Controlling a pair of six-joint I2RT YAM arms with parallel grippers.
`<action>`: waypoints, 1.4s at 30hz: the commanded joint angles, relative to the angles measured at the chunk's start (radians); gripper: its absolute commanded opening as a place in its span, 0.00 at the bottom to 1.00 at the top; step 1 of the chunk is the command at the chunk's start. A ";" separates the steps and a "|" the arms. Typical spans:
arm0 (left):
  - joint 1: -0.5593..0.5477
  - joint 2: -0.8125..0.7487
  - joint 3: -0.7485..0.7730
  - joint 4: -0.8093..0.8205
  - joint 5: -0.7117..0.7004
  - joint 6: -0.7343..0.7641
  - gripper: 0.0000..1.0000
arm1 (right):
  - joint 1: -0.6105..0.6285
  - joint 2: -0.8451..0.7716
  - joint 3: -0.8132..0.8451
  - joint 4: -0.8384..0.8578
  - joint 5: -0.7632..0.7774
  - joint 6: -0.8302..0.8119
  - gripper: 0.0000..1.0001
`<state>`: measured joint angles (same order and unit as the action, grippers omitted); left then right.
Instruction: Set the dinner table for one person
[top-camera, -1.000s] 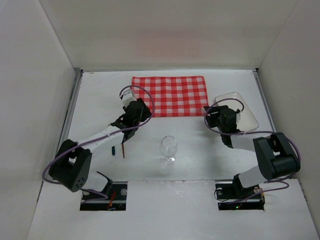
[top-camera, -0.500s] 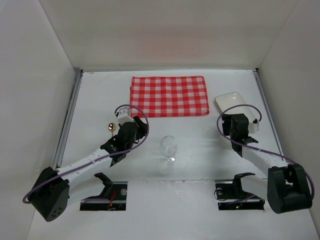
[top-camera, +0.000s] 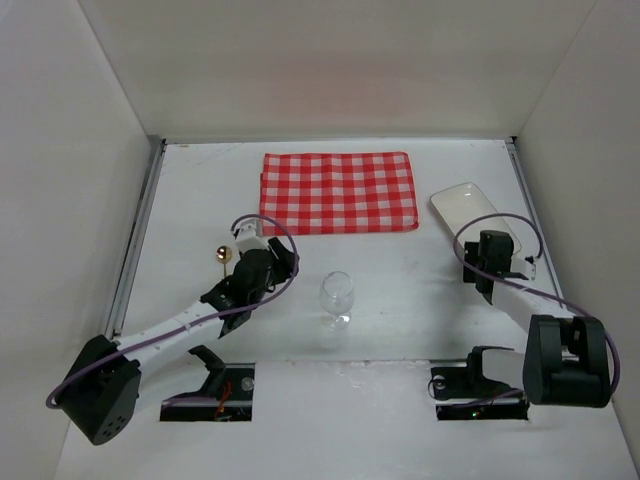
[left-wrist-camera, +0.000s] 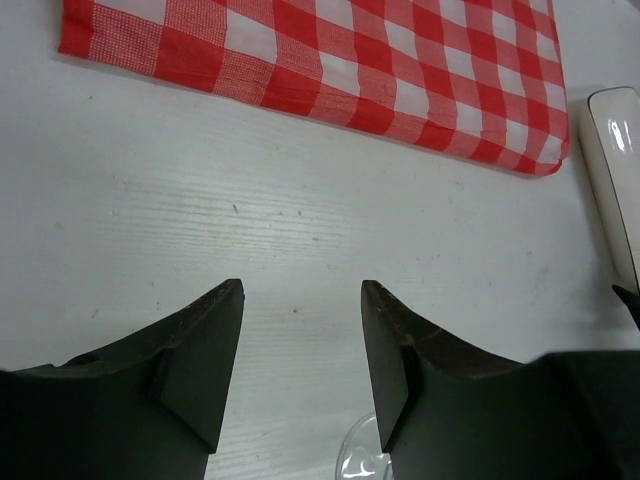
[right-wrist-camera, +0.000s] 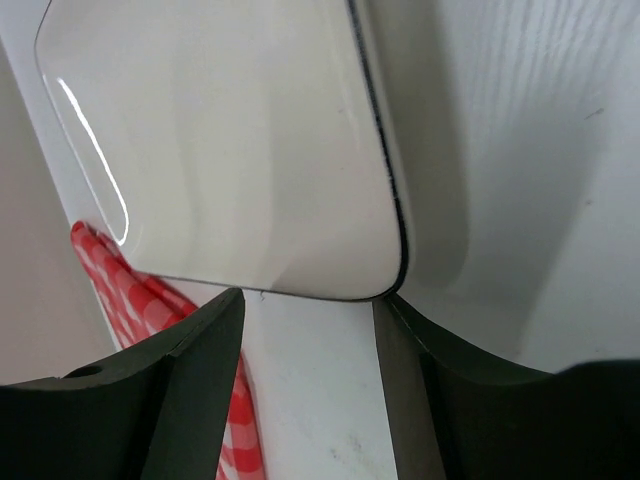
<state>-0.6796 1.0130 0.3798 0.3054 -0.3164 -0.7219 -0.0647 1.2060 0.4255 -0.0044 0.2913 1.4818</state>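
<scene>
Where right arm (top-camera: 520, 293) covers plate (top-camera: 465, 205) corner, wrist view shows it.

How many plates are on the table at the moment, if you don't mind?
1. The plate lies on the table's right side, beside the cloth. None looks hidden.

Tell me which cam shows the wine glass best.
Top external: the wine glass stands whole and upright on the dinner table, between the two arms. Left wrist catches only a sliver of its rim at the frame's bottom edge. Right wrist does not show it.
</scene>
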 joint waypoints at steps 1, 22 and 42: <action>0.019 -0.027 -0.021 0.049 0.016 -0.002 0.48 | -0.039 0.004 0.033 -0.031 0.019 -0.005 0.59; 0.062 0.038 -0.032 0.086 0.034 -0.010 0.48 | -0.137 0.083 -0.056 0.139 -0.079 -0.117 0.61; 0.073 0.055 -0.047 0.116 0.039 -0.022 0.48 | -0.295 0.185 -0.018 0.256 -0.172 -0.126 0.13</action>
<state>-0.6086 1.0588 0.3367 0.3691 -0.2802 -0.7341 -0.3363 1.4010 0.4206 0.2924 0.1085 1.4181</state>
